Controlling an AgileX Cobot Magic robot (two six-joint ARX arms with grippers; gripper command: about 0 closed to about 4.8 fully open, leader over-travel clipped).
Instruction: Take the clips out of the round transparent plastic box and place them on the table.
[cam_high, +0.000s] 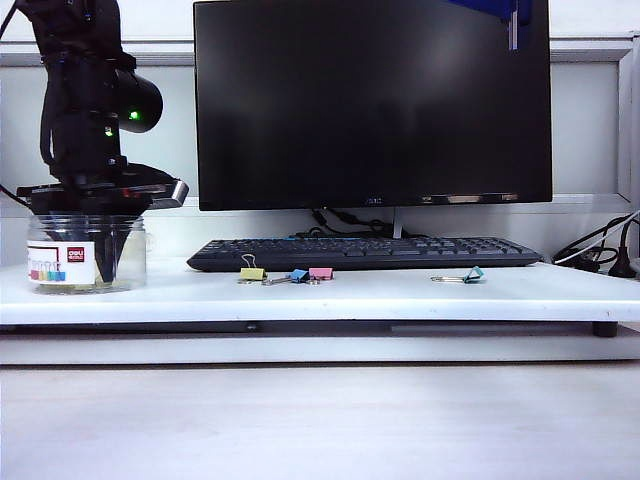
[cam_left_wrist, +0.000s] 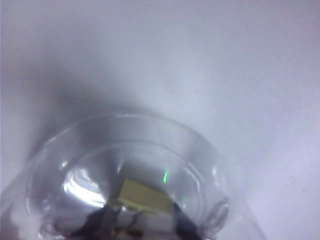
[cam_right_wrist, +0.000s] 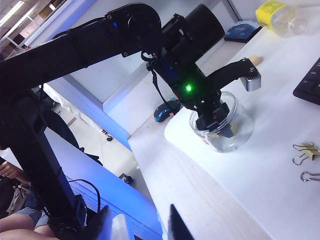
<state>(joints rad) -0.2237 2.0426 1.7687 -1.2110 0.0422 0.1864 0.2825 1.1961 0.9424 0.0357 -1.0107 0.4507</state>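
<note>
The round transparent plastic box (cam_high: 62, 262) stands at the left end of the table (cam_high: 400, 295). My left gripper (cam_high: 88, 258) reaches straight down into it. In the left wrist view its two dark fingers (cam_left_wrist: 182, 222) press against both ends of a pale-yellow clip (cam_left_wrist: 145, 196) near the bottom of the box (cam_left_wrist: 150, 120). Another pale-yellow clip (cam_high: 252, 272) lies on the table in front of the keyboard. My right gripper (cam_right_wrist: 141, 227) hangs open and empty off the table's end, looking at the box (cam_right_wrist: 235, 132) and the left arm.
A black keyboard (cam_high: 365, 252) and a monitor (cam_high: 370, 100) stand behind the clips. A blue clip (cam_high: 298, 275), a pink clip (cam_high: 321, 273) and a teal clip (cam_high: 472, 275) lie on the table. Cables (cam_high: 600, 255) sit at the far right.
</note>
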